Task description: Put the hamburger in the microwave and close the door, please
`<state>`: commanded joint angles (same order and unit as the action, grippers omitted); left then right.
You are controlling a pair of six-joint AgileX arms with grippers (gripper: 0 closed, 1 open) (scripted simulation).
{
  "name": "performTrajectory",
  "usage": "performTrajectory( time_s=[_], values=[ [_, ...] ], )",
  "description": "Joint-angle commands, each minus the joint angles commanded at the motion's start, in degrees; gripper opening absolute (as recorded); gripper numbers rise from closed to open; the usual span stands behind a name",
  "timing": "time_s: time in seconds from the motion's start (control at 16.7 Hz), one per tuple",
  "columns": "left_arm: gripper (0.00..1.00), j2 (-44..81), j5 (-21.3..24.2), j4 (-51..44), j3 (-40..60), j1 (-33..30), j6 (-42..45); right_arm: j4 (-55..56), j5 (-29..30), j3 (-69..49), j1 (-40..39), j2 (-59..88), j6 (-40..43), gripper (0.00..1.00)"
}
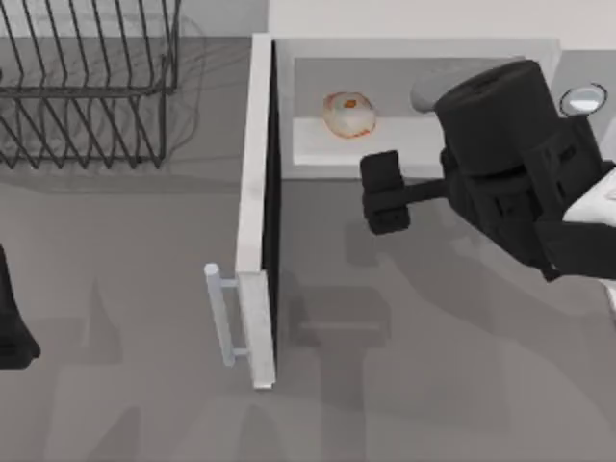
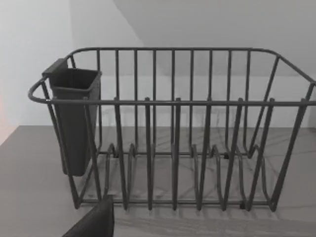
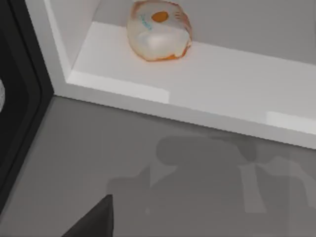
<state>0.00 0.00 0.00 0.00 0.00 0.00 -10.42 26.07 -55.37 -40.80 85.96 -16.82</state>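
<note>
The hamburger (image 1: 348,114) (image 3: 158,30), a pale bun with orange patches, rests on the floor of the microwave (image 1: 414,50) (image 3: 232,86), toward the cavity's left side. The door (image 1: 256,192) stands swung fully open, pointing toward the table's front, with its silver handle (image 1: 220,313) on the left face. Its dark inner face (image 3: 19,108) borders the right wrist view. My right gripper (image 1: 378,192) hovers open and empty just in front of the cavity, a short way from the hamburger. My left arm (image 1: 12,327) sits parked at the table's left edge.
A black wire dish rack (image 1: 87,87) (image 2: 173,128) with a dark cutlery cup (image 2: 74,118) stands at the back left. A round knob (image 1: 583,98) shows on the microwave's right panel. Grey table lies open in front of the door and microwave.
</note>
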Motion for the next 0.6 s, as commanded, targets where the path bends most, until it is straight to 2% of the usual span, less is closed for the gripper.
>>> performTrajectory(
  time_s=[0.6],
  values=[
    [1.00, 0.00, 0.00, 0.00, 0.00, 0.00, 0.00, 5.09, -16.10, 35.38, 25.09, -58.09, 10.36, 1.00]
  ],
)
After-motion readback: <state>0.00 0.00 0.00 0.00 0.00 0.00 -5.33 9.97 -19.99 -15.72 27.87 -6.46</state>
